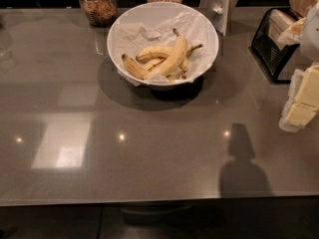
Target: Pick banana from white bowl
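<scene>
So, counter was grey, glossy, carried everything. Bowl sat far centre, lined with paper, probably to cushion fruit. Gripper hung at right edge over counter, arm mostly out of frame, likely parked before reach; it was open. Banana lay in bowl on top of smaller bananas, diagonal, stem up-right, so likely easiest grab. It was well left of gripper, farther back.

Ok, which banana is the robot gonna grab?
Find the white bowl at the back of the grey counter, left of the end effector at the right edge. The banana lies on top of the shorter bananas: longest, thickest, cleanest peel.
</scene>
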Controlling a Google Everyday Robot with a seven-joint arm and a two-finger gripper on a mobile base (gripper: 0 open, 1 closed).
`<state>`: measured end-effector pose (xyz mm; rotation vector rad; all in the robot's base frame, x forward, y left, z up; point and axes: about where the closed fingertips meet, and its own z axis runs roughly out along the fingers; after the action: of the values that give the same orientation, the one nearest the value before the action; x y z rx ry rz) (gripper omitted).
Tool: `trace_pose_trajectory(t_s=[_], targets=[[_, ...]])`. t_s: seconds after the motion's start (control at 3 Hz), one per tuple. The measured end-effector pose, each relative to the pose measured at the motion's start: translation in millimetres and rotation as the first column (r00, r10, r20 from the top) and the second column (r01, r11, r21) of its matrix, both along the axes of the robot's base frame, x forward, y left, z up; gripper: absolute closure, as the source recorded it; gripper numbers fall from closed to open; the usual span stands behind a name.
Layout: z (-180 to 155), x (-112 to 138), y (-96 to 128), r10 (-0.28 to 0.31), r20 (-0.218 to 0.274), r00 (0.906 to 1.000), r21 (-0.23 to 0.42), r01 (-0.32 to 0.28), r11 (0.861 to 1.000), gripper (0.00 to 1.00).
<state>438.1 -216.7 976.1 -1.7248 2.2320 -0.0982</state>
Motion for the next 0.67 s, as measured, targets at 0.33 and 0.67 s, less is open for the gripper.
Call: trace_pose_trajectory(t_s=[0.33, 0.67], targets=[[0.0, 0.0, 0.0, 0.000, 0.000, 1.0000, 0.000, 0.000, 1.000, 0.00], [4.3, 8.4, 3.2, 0.025, 0.050, 0.9984, 0.044, -0.027, 0.999, 0.00]])
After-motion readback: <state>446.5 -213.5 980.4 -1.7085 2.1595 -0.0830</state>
